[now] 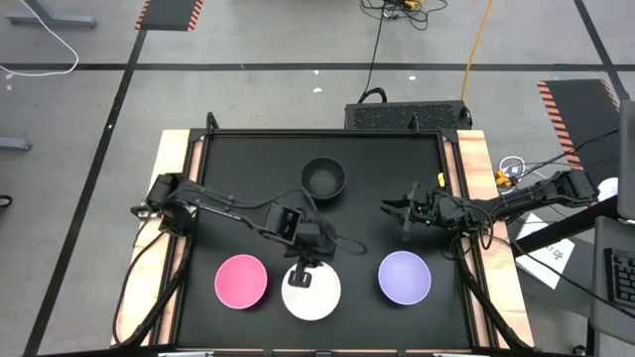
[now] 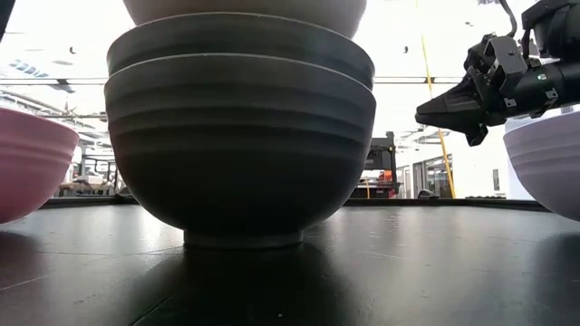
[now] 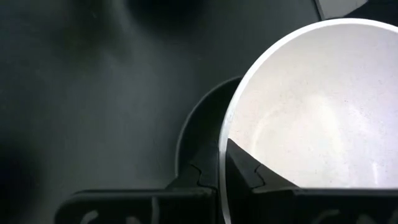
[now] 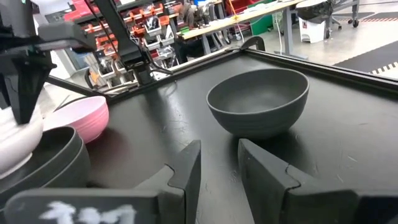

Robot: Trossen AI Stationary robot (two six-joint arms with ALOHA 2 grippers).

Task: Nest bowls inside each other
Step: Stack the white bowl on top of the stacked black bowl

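Observation:
The white bowl (image 1: 316,294) is held over the top of a stack of two black bowls (image 2: 240,136) at the table's near edge. It also shows in the low view (image 2: 245,9). My left gripper (image 1: 303,270) is shut on its rim from above. The pink bowl (image 1: 241,281) stands to the left of the stack and the lavender bowl (image 1: 405,277) to the right. A third black bowl (image 1: 323,178) stands alone at the far middle and shows in the right wrist view (image 4: 258,99). My right gripper (image 1: 397,210) is open and empty, above the table and pointing toward that bowl. My left gripper pinches the white bowl's rim (image 3: 222,146) on its far-left side, one finger (image 3: 252,171) inside the bowl and one (image 3: 199,171) outside. The fingers come from above, pointing down. The bowl is upright over the upper black bowl, not yet resting in it.
The black table top has a raised rim (image 1: 451,198) and wooden side boards (image 1: 478,178). There is bare table between the lone black bowl and the near row of bowls. Cables and papers (image 1: 546,248) lie off the table's right side.

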